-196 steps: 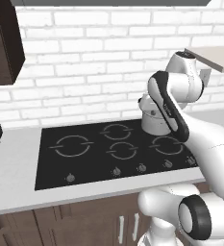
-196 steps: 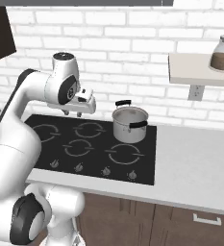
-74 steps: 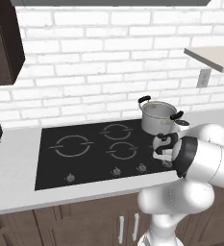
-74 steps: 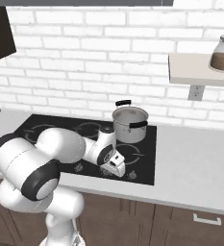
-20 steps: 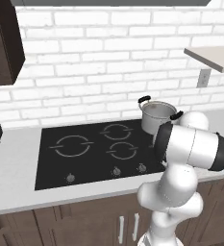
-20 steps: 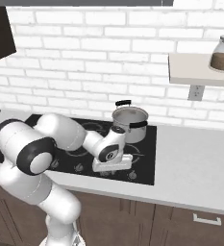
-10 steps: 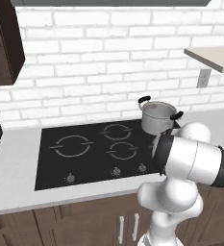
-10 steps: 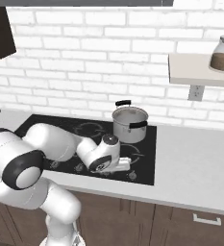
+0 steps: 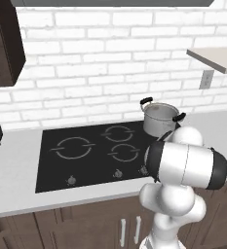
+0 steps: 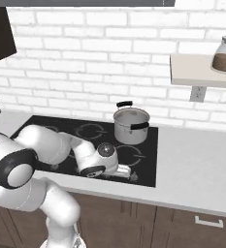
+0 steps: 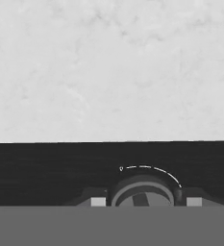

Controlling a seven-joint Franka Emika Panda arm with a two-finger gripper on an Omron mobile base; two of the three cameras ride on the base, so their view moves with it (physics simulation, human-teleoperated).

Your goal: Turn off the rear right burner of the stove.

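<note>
The stove (image 9: 51, 168) is a flat black glass cooktop (image 10: 148, 145) with grey rings and small round knobs (image 9: 117, 173) along its front edge. My gripper (image 10: 128, 172) lies low over the front right of that row. In the hand view a round grey knob (image 11: 142, 192), with a thin white arc mark above it, sits between my two dark fingertips (image 11: 98, 202). My gripper (image 11: 146, 202) is open around it, both tips a little apart from its sides. In the left base view my bulky arm hides the hand and the stove's right knobs.
A steel pot (image 10: 130, 125) with black handles stands on the rear right burner, just behind my hand. Light grey counter (image 10: 197, 160) runs to the right of the stove. A wall shelf (image 10: 201, 72) with a jar (image 10: 225, 54) hangs above.
My hand has come down from high over the back of the stove to the front right knob while the arm behind it has rolled and sunk lower over the cooktop. The pot has not moved.
</note>
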